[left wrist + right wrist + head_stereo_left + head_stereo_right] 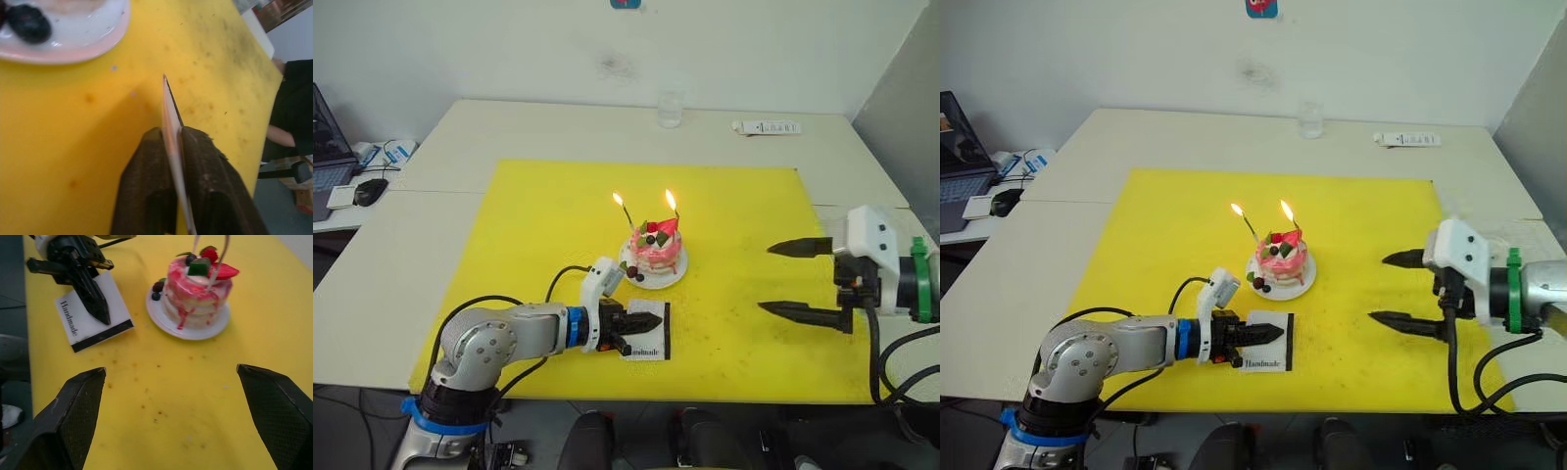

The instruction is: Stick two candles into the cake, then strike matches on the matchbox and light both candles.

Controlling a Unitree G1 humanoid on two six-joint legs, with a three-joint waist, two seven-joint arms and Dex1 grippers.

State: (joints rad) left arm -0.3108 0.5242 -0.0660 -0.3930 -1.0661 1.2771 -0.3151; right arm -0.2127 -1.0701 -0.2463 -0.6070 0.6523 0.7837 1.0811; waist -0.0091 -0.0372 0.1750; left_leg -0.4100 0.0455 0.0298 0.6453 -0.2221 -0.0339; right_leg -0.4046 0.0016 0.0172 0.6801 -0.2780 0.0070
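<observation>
The pink cake (656, 257) sits on its white plate (674, 279) in the middle of the yellow mat. Two thin candles (626, 217) (674, 223) stand in it, both burning with small flames. My left gripper (656, 319) is shut on the white matchbox (117, 308), which lies on the mat just in front of the cake. In the left wrist view the fingers (205, 166) pinch the box's thin edge. Well to the right of the cake, my right gripper (766, 278) hovers open and holds nothing. The matches are out of view.
The yellow mat (558, 225) covers the table's near half. A glass (670, 110) and a white remote (767, 127) stand at the far edge. A laptop (328, 147) and a mouse (370, 189) are at the far left. A person in dark clothes (293, 112) is at the table's near side.
</observation>
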